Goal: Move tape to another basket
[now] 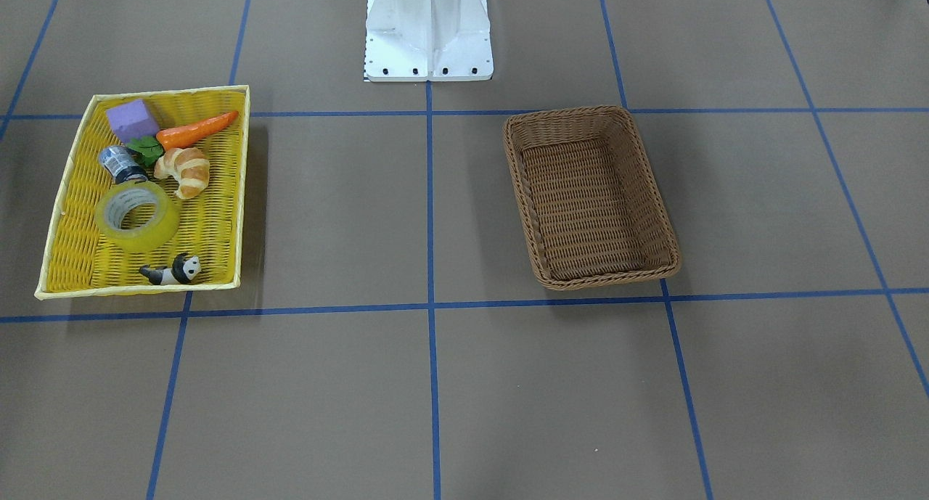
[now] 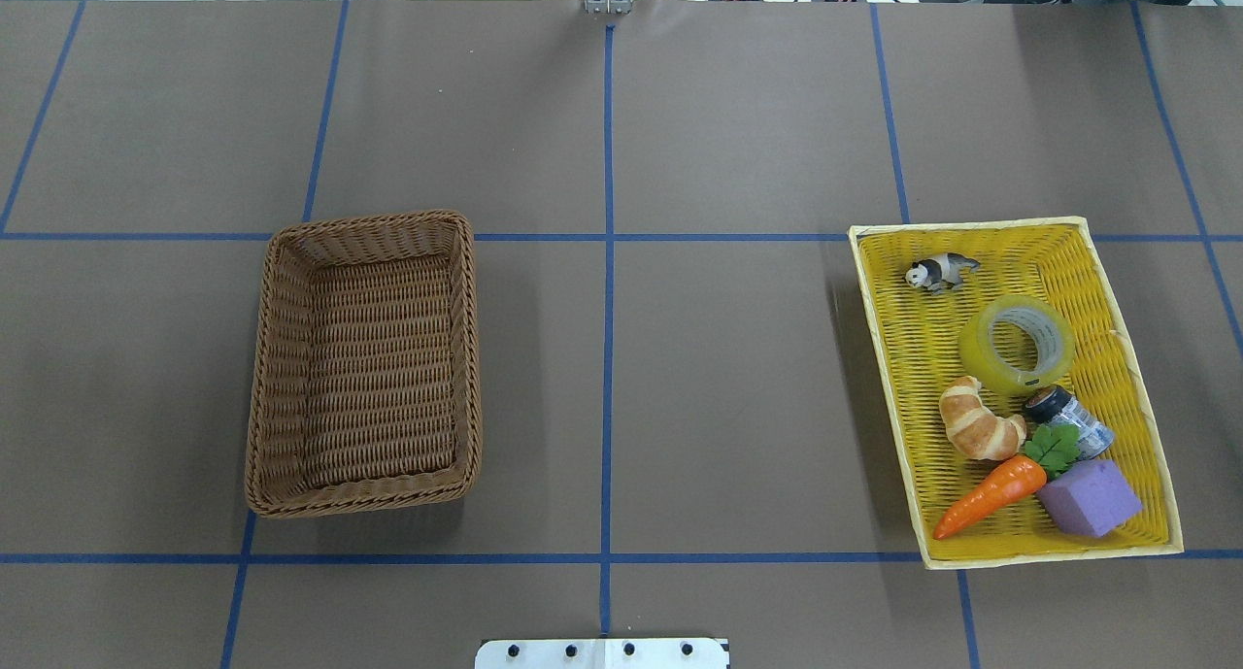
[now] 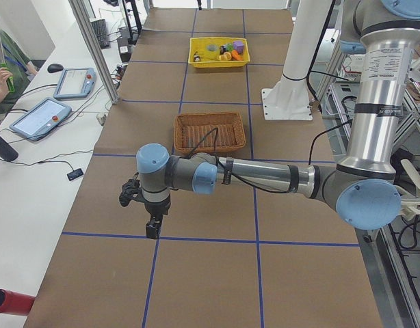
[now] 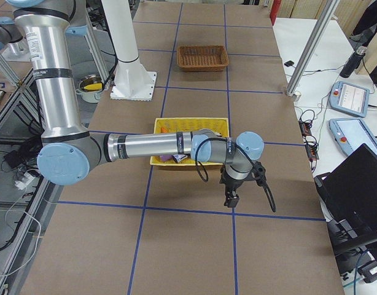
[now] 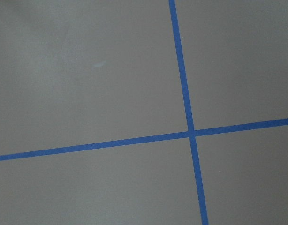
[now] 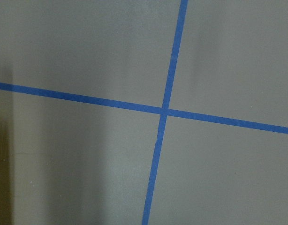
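Note:
The yellow tape roll [image 1: 163, 223] lies flat in the shallow yellow tray [image 1: 244, 188]; it also shows in the overhead view [image 2: 1055, 331]. The empty brown wicker basket [image 1: 591, 110] stands apart on the table, on the overhead view's left [image 2: 369, 217]. My left gripper [image 3: 153, 229] hangs over bare table well short of the wicker basket [image 3: 210, 132]. My right gripper [image 4: 230, 200] hangs over bare table just past the yellow tray [image 4: 170, 126]. I cannot tell whether either gripper is open or shut. Both wrist views show only table and blue lines.
In the yellow tray [image 2: 971, 227] also lie a croissant [image 2: 979, 423], a toy carrot [image 2: 991, 494], a purple block [image 2: 1090, 497], a small dark cylinder [image 2: 1068, 418] and a panda figure [image 2: 940, 272]. The white robot base [image 1: 428, 32] stands at the table's edge between the baskets.

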Motion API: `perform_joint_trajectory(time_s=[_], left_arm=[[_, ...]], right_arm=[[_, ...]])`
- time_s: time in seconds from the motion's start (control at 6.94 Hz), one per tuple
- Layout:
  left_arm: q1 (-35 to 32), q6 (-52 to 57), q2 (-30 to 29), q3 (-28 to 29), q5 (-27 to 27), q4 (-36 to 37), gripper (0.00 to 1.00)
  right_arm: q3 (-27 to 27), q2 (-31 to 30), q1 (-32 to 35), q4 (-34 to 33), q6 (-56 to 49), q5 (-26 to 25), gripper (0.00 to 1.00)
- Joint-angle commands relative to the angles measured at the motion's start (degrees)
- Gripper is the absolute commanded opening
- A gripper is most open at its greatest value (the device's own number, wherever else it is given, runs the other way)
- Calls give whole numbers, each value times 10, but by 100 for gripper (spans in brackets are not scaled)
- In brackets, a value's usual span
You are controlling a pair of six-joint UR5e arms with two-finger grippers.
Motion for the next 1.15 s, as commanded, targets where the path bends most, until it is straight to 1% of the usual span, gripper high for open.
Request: perform_joint_trajectory(time_s=[0.0,0.58,0.86,1.01], left_arm=[[0,0,0,0,-1,1,98],[1,1,0,5,0,0,98],[0,2,0,3,0,-1,98],[0,2,-1,2,0,-1,98]], right_arm=[[0,0,0,10,1,-1,100],[2,4,0,11,-1,-1,100],[7,6,0,46,6,-3,100],[39,11,-7,94,9,-1,100]])
